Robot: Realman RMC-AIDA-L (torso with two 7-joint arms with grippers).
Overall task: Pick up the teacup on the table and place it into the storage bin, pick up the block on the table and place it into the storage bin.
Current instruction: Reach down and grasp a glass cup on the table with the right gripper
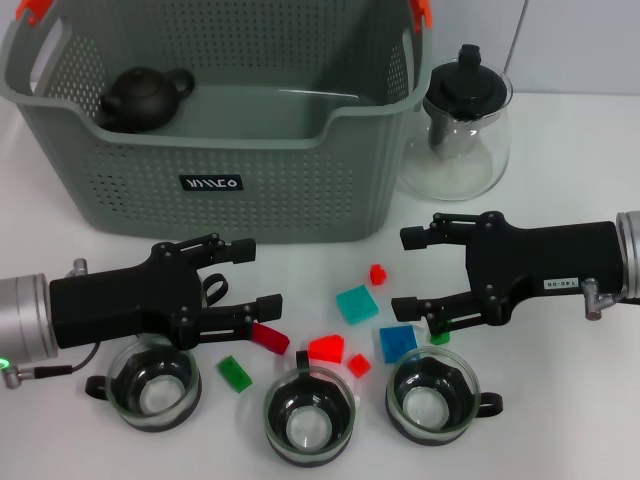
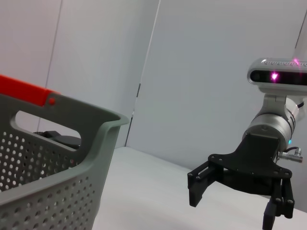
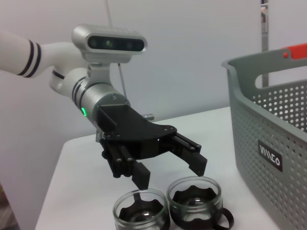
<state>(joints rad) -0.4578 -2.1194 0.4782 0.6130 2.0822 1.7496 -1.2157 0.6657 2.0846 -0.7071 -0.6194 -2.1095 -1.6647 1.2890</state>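
Storage bin (image 1: 250,190) behind blocks (image 1: 357,303), three teacups (image 1: 308,417) in front, glass teapot (image 1: 462,125) right

The storage bin (image 1: 230,150) carries a small dark label (image 1: 210,183) with white stylised lettering on its front wall, at about 10 o'clock from the picture centre in the head view; the letters look like "MIACO" or similar, but I cannot read them with certainty, and the same label (image 3: 270,156) shows on the bin's wall in the right wrist view. On the right arm's black housing (image 1: 560,260), at about 3 o'clock in the head view, sits a small white sticker (image 1: 560,284) with dark characters that appear upside down and are too small to make out.
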